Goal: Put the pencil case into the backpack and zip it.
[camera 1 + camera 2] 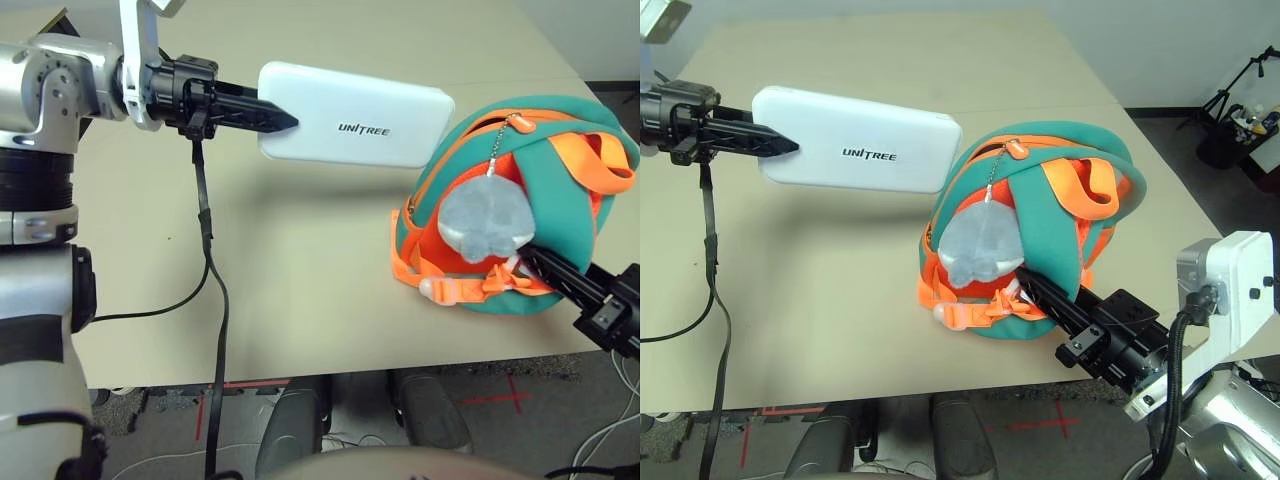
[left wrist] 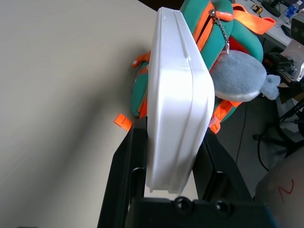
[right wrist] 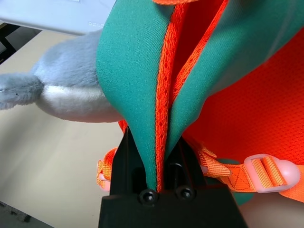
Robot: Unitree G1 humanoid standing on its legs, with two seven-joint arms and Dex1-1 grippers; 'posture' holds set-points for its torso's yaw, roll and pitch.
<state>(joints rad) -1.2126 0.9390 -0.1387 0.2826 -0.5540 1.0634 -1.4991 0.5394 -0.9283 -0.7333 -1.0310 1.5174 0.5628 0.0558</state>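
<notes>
My left gripper [image 1: 285, 122] is shut on the left end of the white pencil case [image 1: 370, 115], which hangs level above the table with "UNITREE" lettering facing me. Its far end reaches the orange-trimmed opening of the teal backpack [image 1: 560, 200], which lies at the table's right front. In the left wrist view the pencil case [image 2: 178, 109] stands edge-on between the black fingers [image 2: 126, 190]. My right gripper [image 3: 159, 147] is shut on the backpack's teal flap [image 3: 137, 71] along its orange zipper trim. A grey plush charm [image 1: 485, 220] dangles on a chain over the orange back panel.
The beige table [image 1: 300, 290] has bare room left of the backpack. A black cable [image 1: 210, 260] hangs from my left arm over the front edge. Orange straps and a buckle [image 1: 450, 290] lie at the backpack's front. Chair bases stand on the floor below.
</notes>
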